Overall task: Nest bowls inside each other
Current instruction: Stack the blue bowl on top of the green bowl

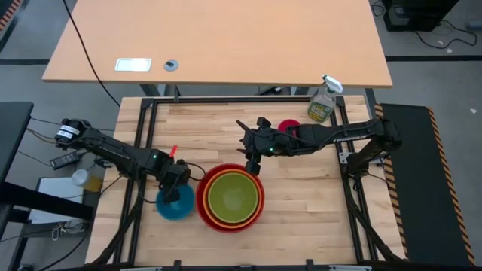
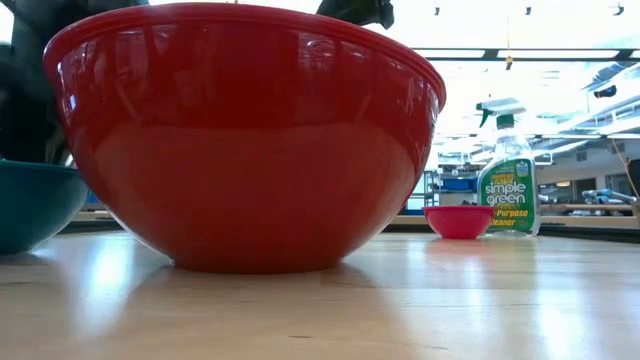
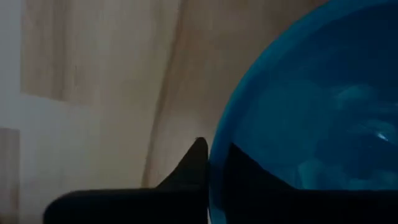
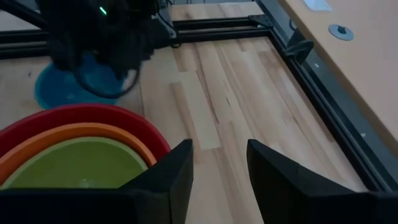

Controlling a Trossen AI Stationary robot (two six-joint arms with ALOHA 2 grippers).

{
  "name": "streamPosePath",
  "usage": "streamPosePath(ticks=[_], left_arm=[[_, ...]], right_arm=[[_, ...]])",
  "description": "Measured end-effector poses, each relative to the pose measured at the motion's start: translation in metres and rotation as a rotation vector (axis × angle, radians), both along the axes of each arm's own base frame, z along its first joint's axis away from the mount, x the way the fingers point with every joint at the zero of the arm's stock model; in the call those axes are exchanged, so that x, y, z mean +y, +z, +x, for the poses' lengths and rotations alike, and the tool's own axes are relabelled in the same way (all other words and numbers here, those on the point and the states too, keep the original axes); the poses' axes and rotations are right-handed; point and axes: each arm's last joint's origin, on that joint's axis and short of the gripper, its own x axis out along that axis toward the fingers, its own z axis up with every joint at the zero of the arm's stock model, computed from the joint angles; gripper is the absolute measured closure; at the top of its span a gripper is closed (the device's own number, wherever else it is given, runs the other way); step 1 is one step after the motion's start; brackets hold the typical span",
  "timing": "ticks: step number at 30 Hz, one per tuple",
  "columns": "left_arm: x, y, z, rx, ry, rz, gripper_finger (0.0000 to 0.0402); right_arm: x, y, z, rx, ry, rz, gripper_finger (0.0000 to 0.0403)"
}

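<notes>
The red bowl (image 1: pixel 202 197) stands on its base near the table's front, with the orange bowl (image 1: pixel 256 214) and the lime green bowl (image 1: pixel 230 196) nested inside it. Just left of it sits the blue bowl (image 1: pixel 175 208), and my left gripper (image 1: pixel 176 187) is shut on its rim. The small pink bowl (image 2: pixel 458 220) stands at the far right, partly under my right arm in the high view. My right gripper (image 4: pixel 217 165) hangs open above the table beyond the red bowl, with nothing between its fingers. My left gripper pinches the blue bowl's rim (image 3: pixel 214 186) on its far side, one finger (image 3: pixel 191 167) outside the wall and one finger (image 3: pixel 249 177) inside. The fingers come from above, pointing down. The bowl stands upright with its base on the table (image 2: pixel 20 240).
A clear spray bottle (image 1: pixel 322 105) with yellowish liquid stands at the far right corner, next to the pink bowl. A black metal frame (image 4: pixel 323 106) borders the wooden tabletop. Bare wood lies between the bowl stack and the far edge (image 1: pixel 211 128).
</notes>
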Motion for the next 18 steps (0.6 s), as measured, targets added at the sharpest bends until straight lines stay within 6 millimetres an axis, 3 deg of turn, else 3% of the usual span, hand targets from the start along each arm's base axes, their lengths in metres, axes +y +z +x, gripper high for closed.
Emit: streamPosePath(ticks=[9, 15, 18], left_arm=[[-0.001, 0.057, 0.013, -0.052, -0.007, 0.078, 0.0389], [0.002, 0.081, 0.003, 0.06, -0.005, 0.088, 0.0389], [0.001, 0.097, 0.006, 0.018, -0.007, 0.055, 0.0389]], right_arm=[[-0.006, -0.013, -0.014, 0.183, -0.055, 0.021, 0.0245], [-0.007, -0.018, -0.013, 0.186, -0.054, 0.017, 0.0245], [-0.007, -0.022, -0.012, 0.172, -0.055, 0.018, 0.0245]])
